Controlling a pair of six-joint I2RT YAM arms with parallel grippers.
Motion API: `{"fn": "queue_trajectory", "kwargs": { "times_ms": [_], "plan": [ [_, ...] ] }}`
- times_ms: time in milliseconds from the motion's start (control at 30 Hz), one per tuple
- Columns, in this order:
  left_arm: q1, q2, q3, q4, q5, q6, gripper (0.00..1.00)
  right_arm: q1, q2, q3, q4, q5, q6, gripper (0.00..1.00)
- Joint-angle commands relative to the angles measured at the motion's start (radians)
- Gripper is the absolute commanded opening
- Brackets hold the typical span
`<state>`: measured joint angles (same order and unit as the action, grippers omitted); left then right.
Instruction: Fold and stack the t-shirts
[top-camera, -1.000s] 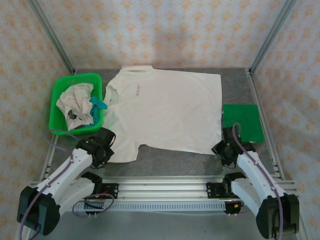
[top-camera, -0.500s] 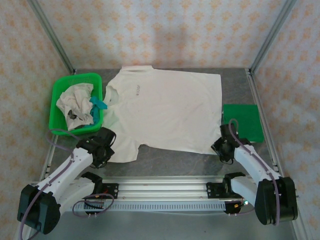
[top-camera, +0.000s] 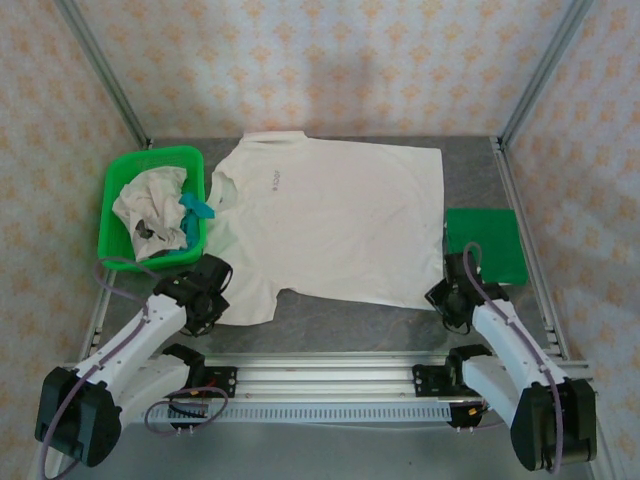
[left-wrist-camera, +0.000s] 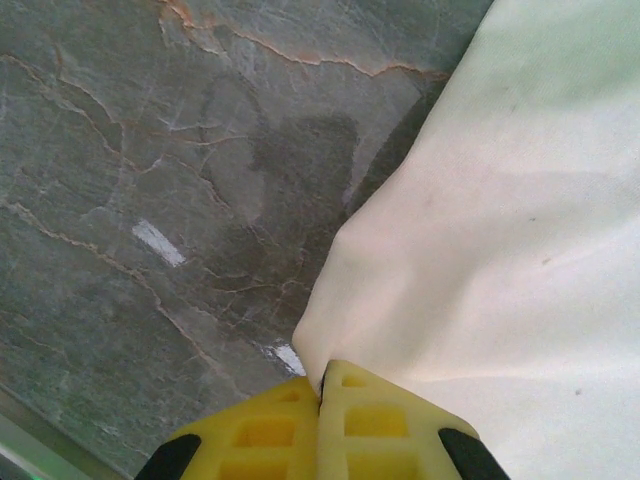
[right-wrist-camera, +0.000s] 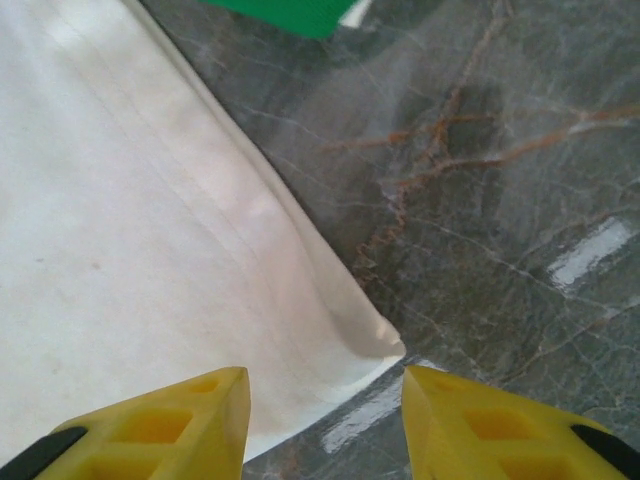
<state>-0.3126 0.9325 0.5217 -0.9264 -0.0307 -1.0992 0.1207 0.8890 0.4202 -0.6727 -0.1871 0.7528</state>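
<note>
A cream t-shirt (top-camera: 330, 220) lies spread flat across the middle of the frame in my overhead view, its collar toward the upper left and its hem on the right. It covers most of the grey marbled table (top-camera: 340, 320). At lower left, my left pincer (left-wrist-camera: 322, 388) is clamped shut on the edge of the near sleeve. In its wrist view the cloth rises in a small peak that runs straight into the seam between the yellow fingers. At lower right, my right pincer (right-wrist-camera: 322, 375) stands open, one yellow finger over the cloth and the other over bare table. The shirt's near hem corner lies flat between them, ungripped. A green basket (top-camera: 120, 180) at the left of the frame, just beside the collar, holds a crumpled cream shirt (top-camera: 145, 205) and a teal shirt (top-camera: 195, 208). A green mat (top-camera: 485, 240) lies at the right, close beside the hem.
</note>
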Motion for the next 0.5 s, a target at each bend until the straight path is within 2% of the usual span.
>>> {"fn": "queue_trajectory", "kwargs": {
  "times_ms": [0,133,233,400,467],
  "plan": [
    [-0.002,0.012,0.014,0.001,-0.015,0.007,0.0,-0.007,0.009,-0.03,0.007,0.009,0.033,0.42],
    [-0.002,0.028,0.021,0.01,-0.014,0.01,0.0,-0.007,0.045,-0.025,0.028,0.013,0.02,0.4],
    [-0.002,0.031,0.024,0.014,-0.012,0.008,0.0,-0.008,0.063,-0.024,0.044,0.02,0.012,0.29],
    [-0.002,0.017,0.027,0.006,-0.02,0.004,0.0,-0.015,0.07,-0.008,0.058,0.07,-0.041,0.02],
    [-0.002,0.006,0.034,0.0,-0.03,0.007,0.0,-0.026,0.063,0.012,0.051,0.097,-0.082,0.0]
  ]
}}
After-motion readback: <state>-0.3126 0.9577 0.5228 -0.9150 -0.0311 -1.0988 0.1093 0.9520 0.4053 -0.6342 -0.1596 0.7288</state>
